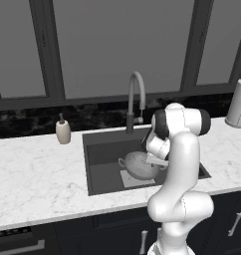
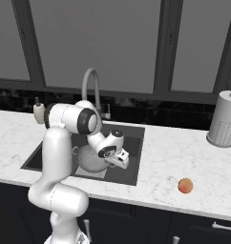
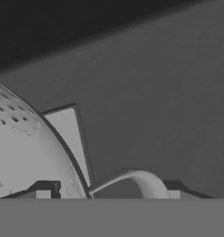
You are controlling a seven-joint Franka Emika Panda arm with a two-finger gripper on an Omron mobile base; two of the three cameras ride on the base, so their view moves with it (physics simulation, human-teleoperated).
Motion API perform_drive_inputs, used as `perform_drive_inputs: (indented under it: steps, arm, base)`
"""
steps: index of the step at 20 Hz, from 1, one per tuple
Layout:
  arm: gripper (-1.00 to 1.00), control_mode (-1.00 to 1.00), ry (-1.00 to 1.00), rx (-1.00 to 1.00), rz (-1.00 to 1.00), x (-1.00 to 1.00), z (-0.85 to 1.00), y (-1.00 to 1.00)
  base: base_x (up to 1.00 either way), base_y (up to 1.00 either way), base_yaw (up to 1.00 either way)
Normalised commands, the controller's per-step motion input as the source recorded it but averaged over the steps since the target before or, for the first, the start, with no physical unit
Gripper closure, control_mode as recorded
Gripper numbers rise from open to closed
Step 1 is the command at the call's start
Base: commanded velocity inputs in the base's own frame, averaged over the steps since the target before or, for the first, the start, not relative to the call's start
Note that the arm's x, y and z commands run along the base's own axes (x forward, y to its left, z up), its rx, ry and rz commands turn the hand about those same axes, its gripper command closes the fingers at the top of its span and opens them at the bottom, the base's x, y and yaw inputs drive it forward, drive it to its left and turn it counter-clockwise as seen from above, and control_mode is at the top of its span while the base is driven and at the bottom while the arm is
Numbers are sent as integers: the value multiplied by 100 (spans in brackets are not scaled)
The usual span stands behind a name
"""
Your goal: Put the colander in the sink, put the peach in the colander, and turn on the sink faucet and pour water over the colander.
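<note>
One step done with the colander sitting in the sink; with the claw let go around its handle, lift straight up, then go get the peach off the tabletop

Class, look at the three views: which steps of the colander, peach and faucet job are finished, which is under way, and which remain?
Done: the colander sits in the sink. In hand: the gripper is low by the colander's loop handle, jaws apart on either side of it, apparently just letting go. Left: the peach lies on the counter right of the sink, and the faucet shows no water.
</note>
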Motion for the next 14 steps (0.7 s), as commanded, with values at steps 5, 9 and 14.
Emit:
perform_drive_inputs:
  steps: [5, 9, 14]
  arm:
    - [-100, -100, 0, 0, 0, 0, 0, 0]
    - [-100, -100, 0, 0, 0, 0, 0, 0]
    - [-100, -100, -3, 0, 0, -1, 15, 0]
  base:
    - [0, 0, 0]
    - [0, 0, 0]
    - [0, 0, 0]
